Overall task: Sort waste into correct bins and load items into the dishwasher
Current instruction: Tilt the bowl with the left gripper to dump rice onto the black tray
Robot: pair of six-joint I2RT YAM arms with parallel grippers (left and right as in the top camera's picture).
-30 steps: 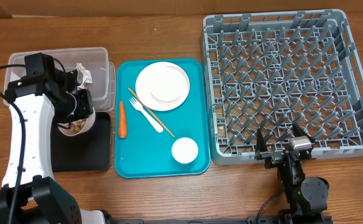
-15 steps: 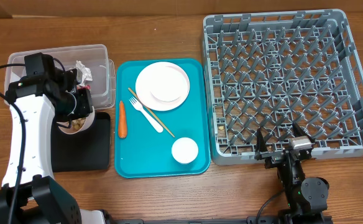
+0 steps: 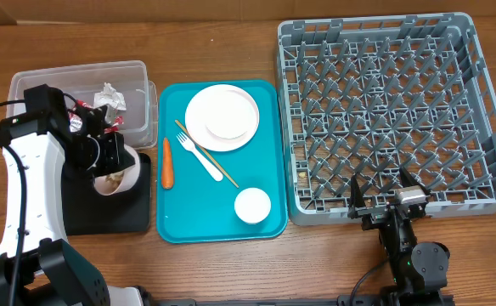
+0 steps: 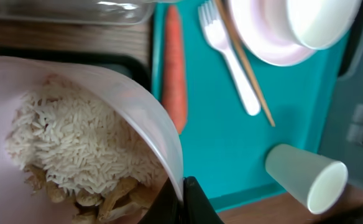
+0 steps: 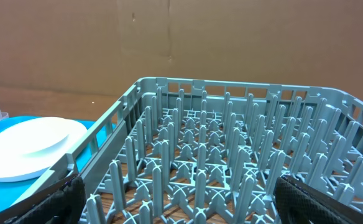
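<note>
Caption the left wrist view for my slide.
Left gripper pinches the rim of a pale-pink round bowl holding white rice and tan nut scraps, near an orange carrot on a teal tray.

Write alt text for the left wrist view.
The left gripper pinches the rim of a pale bowl holding white rice and tan nut scraps, filling the left of the frame. Beyond it, a teal tray carries an orange carrot, white fork, wooden chopstick, plate and small cup.

The bowl (image 4: 128, 109) was cropped at left and bottom edges; the left arm (image 3: 31, 195) partly covered the black tray (image 3: 122, 214).
</note>
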